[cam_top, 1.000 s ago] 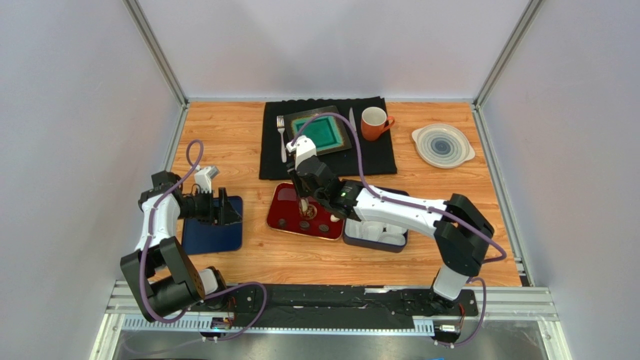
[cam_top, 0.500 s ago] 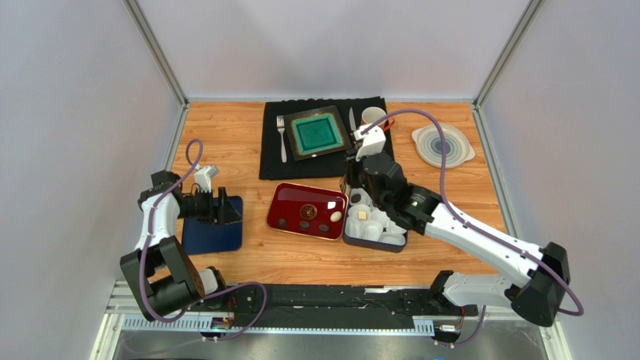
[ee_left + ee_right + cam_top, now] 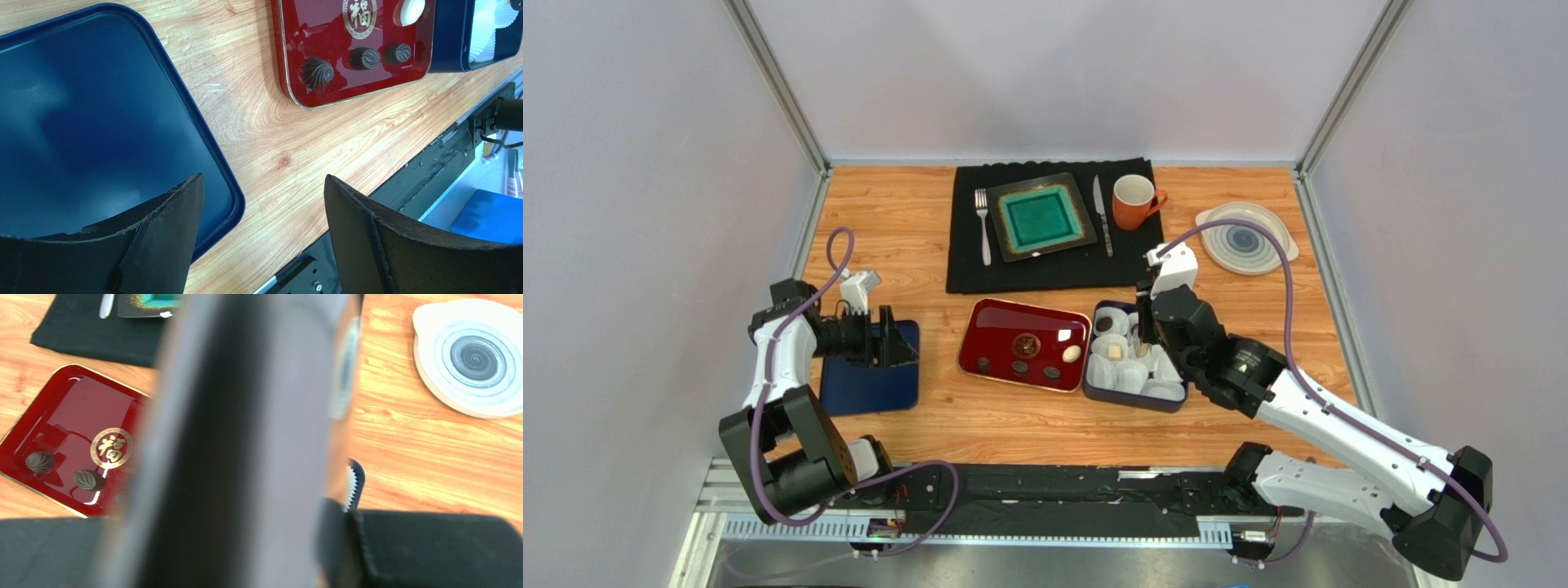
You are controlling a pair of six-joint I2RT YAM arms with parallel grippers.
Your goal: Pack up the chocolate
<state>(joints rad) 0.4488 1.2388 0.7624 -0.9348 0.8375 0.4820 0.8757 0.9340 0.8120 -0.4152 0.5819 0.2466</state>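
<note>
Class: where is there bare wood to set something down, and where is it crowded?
Free: the far left corner, between the black mat and the table edge; the near strip in front of the red tray and blue box; the wood in front of the grey plate. Crowded: the middle, tray and box close together, right arm above.

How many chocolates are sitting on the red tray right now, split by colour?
Dark brown chocolates: 3
White oval chocolate: 1
Total on the red tray: 4
</note>
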